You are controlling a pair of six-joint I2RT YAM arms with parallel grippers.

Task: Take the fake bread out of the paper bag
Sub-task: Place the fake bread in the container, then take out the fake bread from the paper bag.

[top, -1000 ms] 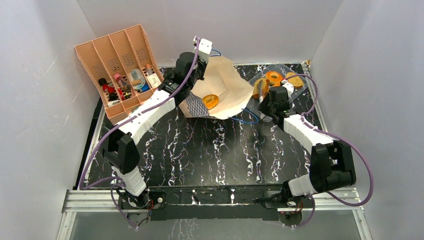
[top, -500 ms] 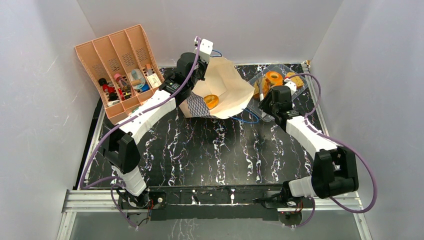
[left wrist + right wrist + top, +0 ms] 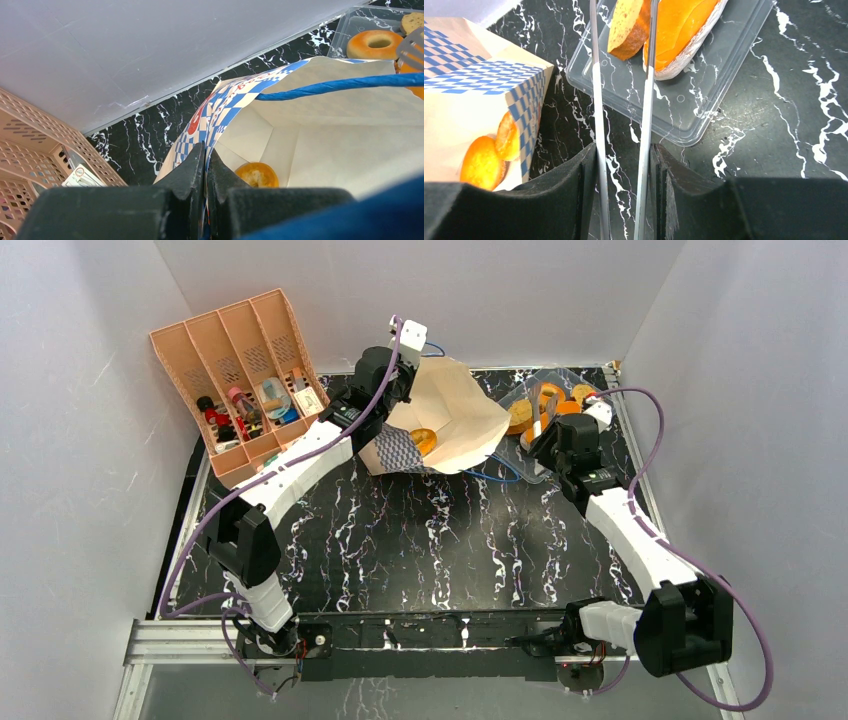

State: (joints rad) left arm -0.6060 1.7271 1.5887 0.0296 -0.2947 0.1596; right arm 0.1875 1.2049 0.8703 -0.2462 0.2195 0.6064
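Note:
The paper bag (image 3: pixel 460 415) lies open at the back of the table. My left gripper (image 3: pixel 393 402) is shut on the bag's checkered rim (image 3: pixel 206 150) and holds it open. A small round orange bun (image 3: pixel 257 175) lies inside the bag and also shows from above (image 3: pixel 423 440). My right gripper (image 3: pixel 624 150) holds metal tongs (image 3: pixel 648 100), which reach over the clear plastic tray (image 3: pixel 704 95). The brown toast slice (image 3: pixel 629 30) sits between the tong arms, beside the orange-topped loaf (image 3: pixel 679 20). The ring bagel (image 3: pixel 375 44) lies in the tray.
The orange slotted organiser (image 3: pixel 240 360) with small items stands at the back left. The bag's blue cord handle (image 3: pixel 340 85) crosses the bag mouth. The tray (image 3: pixel 562 373) sits at the back right near the wall.
My right arm has risen, carrying the tongs higher over the tray. My left gripper has kept its hold on the bag rim, and the bun stays in the bag.

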